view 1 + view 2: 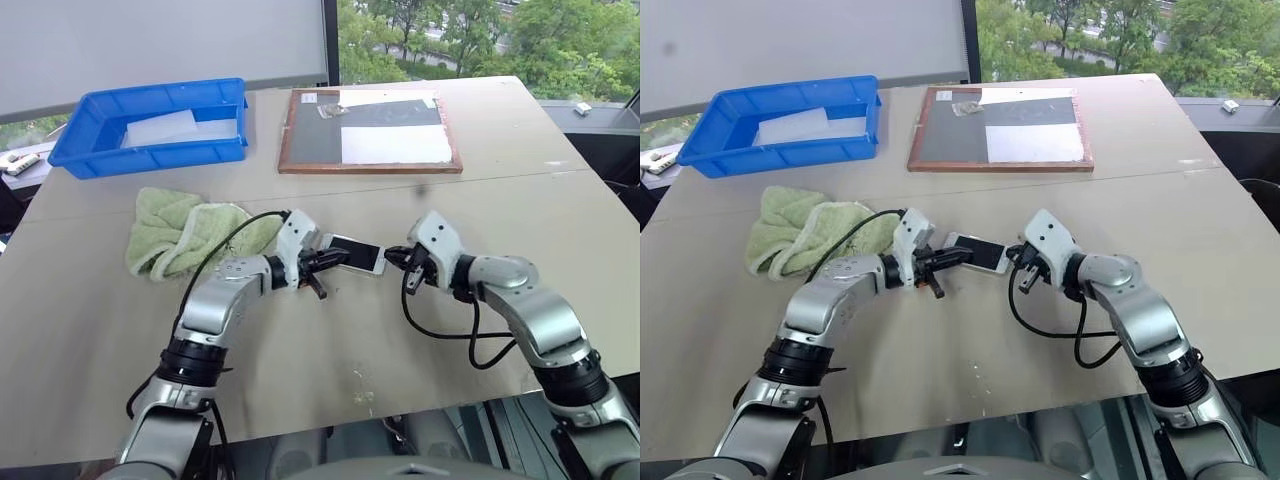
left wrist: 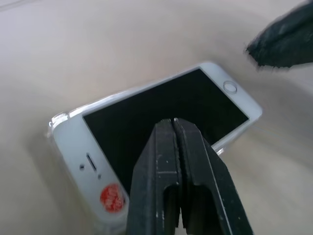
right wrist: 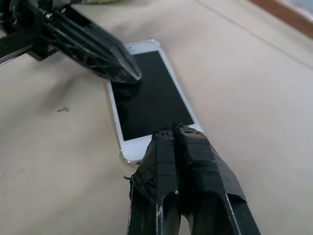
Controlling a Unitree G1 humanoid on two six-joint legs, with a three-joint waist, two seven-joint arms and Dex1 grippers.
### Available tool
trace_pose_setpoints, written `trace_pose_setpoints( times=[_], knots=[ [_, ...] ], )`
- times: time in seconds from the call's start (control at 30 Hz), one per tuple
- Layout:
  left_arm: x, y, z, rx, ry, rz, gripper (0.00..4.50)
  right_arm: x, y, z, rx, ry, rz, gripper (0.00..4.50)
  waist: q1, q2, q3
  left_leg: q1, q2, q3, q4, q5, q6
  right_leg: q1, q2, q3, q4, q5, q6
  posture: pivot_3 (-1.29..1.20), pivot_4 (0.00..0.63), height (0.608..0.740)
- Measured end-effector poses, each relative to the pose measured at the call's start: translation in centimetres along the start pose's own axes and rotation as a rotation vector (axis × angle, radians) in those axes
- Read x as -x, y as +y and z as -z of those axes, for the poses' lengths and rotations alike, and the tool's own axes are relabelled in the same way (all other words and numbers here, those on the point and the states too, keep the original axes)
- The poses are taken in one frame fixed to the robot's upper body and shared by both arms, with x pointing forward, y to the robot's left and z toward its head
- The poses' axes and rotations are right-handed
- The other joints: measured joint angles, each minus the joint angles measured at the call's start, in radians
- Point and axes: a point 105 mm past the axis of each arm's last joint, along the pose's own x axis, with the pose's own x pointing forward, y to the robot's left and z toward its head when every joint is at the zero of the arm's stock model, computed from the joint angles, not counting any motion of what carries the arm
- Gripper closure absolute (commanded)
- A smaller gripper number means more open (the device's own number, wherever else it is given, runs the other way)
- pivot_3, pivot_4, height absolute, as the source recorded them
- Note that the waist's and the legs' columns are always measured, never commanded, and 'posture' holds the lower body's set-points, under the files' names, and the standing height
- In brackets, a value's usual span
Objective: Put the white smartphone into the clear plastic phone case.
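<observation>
1. I found the white smartphone (image 1: 352, 253) lying screen-up on the table (image 1: 300, 340) at the centre of the left eye view, with both grippers closing it in from opposite ends.
2. Its long axis ran nearly left to right across the frame, dipping a little toward the right, so each arm faced one short end.
3. The left gripper (image 1: 325, 261) came in from the left of the frame. Its fingers were pressed together with nothing between them, and in the left wrist view the closed tips sat over the black screen near the earpiece end. I could not tell for sure whether they touched the glass.
4. The right gripper (image 1: 398, 257) came from the right, fingers also pressed together and empty, tips at the home-button end, at or just over the phone's edge.
5. The clear plastic phone case (image 2: 57, 119) showed as a thin see-through lip around the earpiece corner in the left wrist view. I judged that end to be seated in the shell; at the home-button end I could not tell.
6. Both arms were about equally near. In my judgement the coming move turned on pressing down at whichever end was still proud, most likely the right gripper's end.
7. The green towel (image 1: 180, 232), blue bin (image 1: 150, 128) and framed board (image 1: 368, 131) lay well apart in the upper half of the frame.
</observation>
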Motion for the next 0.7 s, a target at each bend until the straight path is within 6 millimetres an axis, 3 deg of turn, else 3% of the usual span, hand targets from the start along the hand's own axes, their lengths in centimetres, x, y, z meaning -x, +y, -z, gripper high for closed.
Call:
trace_pose_setpoints(
  times=[0.43, 0.7],
  knots=[
    [0.0, 0.2, 0.3, -0.018, 0.018, -0.024, 4.44, -1.0, 1.0, 1.0, 0.037, 0.149, -0.142, 4.50, 0.002, 0.000, -0.001, 0.002, 0.000, 0.000, 0.001, 0.000, 0.000, 0.002, 0.000, 0.000, 0.000, -0.001, 0.001, 0.00, 0.150, 0.740],
    [0.0, 0.2, 0.8, -0.002, 0.029, -0.045, 4.44, -1.7, 0.5, 1.5, -0.003, 0.221, -0.162, 4.50, 0.002, -0.002, -0.005, 0.016, 0.000, 0.000, 0.000, 0.000, 0.000, 0.016, -0.001, 0.000, -0.001, -0.005, 0.000, 0.00, 0.150, 0.740]
  ],
)
